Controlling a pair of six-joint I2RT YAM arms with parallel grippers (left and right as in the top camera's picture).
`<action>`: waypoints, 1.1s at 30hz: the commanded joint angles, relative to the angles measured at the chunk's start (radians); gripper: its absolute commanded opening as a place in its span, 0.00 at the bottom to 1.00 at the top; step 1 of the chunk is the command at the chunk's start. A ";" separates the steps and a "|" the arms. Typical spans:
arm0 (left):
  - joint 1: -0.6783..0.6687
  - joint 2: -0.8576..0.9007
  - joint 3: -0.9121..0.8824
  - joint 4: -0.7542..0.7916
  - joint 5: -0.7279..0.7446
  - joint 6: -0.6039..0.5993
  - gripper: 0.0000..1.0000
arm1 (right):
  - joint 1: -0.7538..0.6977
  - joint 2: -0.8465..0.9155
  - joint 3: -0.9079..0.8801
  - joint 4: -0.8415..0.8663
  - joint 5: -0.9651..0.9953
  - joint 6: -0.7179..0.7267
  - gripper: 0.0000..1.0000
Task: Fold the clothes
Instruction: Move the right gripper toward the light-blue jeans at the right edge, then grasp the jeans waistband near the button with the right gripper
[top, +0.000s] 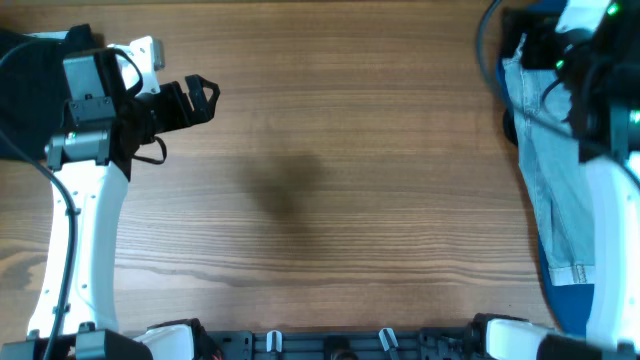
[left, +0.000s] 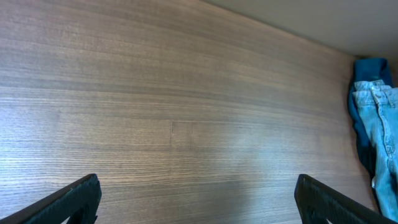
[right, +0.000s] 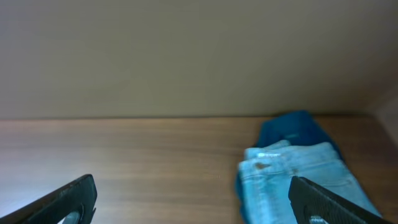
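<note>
Looking down from overhead, a bare wooden table (top: 330, 150) fills most of the view, with a robot arm at each side. The shorts (top: 555, 170), pale faded denim, lie in a long rumpled strip at the far right edge of the table, well apart from the open middle. They rest on a darker blue fabric (top: 568, 295) that shows at both ends of the strip. The right arm hangs over the far end of the strip and hides part of it. The right gripper (right: 193, 190) has its jaws wide apart and holds nothing; its wrist camera shows the denim just ahead and to one side, not yet touched. The left gripper (top: 203, 100) hovers over the left side of the table, jaws also spread wide and empty, pointing across the wood toward the shorts.

Folding has not begun; the step in hand appears to be taking hold of the shorts and bringing them to the middle. To do it well, the right gripper should probably come down on an edge of the denim alone, pinching only the pale layer so the darker fabric stays behind. A low, steady drag toward the centre would help the cloth spread flat. The left gripper could then take the opposite corner, so both arms smooth the shorts before any fold.
</note>
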 joint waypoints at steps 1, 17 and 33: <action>-0.005 0.008 0.017 0.020 0.019 0.002 1.00 | -0.086 0.094 0.020 0.070 -0.042 -0.017 1.00; -0.005 0.010 0.017 0.045 0.019 0.002 1.00 | -0.391 0.464 0.019 0.171 -0.241 -0.037 0.95; -0.005 0.010 0.017 0.044 0.008 0.002 1.00 | -0.093 0.503 -0.008 0.011 0.296 0.085 0.99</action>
